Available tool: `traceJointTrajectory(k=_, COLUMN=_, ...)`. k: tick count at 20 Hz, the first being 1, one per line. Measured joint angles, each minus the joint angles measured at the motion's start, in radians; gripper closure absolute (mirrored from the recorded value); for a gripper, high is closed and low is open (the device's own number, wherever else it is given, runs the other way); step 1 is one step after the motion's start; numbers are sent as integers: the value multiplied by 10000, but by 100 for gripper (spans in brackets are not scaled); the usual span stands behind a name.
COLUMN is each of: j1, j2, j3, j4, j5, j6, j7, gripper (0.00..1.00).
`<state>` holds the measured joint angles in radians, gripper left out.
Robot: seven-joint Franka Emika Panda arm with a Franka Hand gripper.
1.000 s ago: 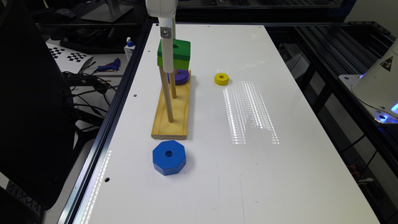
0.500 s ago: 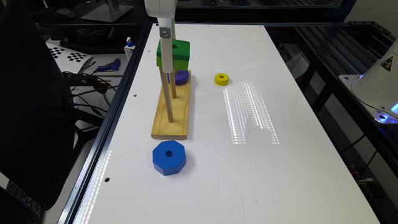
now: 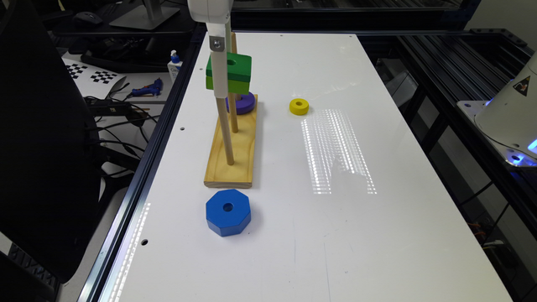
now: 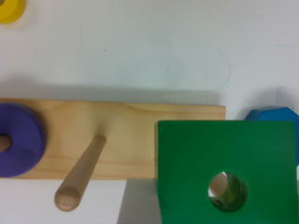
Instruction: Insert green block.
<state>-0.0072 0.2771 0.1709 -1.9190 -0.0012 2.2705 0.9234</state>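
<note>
In the exterior view, going from its left, the chunky square wooden green block [image 3: 229,72] with dark top and lime sides hangs in the air below the white gripper [image 3: 218,82], raised over the pale wooden base board [image 3: 233,151] and well clear of it. The wrist view shows the block's round centre hole with a peg tip apparently showing through it, beside the free bare wooden peg [image 4: 79,173] standing on the base. To do the step well, that hole should be centred squarely on the peg tip, the block kept level rather than tilted, and then lowered straight down so the bore does not catch on the peg. Whether the fingers are spread or clamped I cannot tell from these pictures; as the block hangs off the board, I judge the gripper carries it. Farther along the board a purple ring [image 3: 241,102] sits low on the far peg; the blue octagonal block [image 3: 228,212] lies on the white table [image 3: 344,235] just past the board's near end, and the small yellow ring [image 3: 298,106] lies toward the exterior view's right.
</note>
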Motion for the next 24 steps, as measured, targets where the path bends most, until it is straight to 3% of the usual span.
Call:
traceJointTrajectory(k=16, j1=12, j2=18, j3=21, j4=23, j5=-9, j6=8, j7=3, gripper=100)
traceJointTrajectory(k=24, j1=178, j2=647, j3=56, j4=734, j5=-37, j6=-35, j7=101, gripper=100)
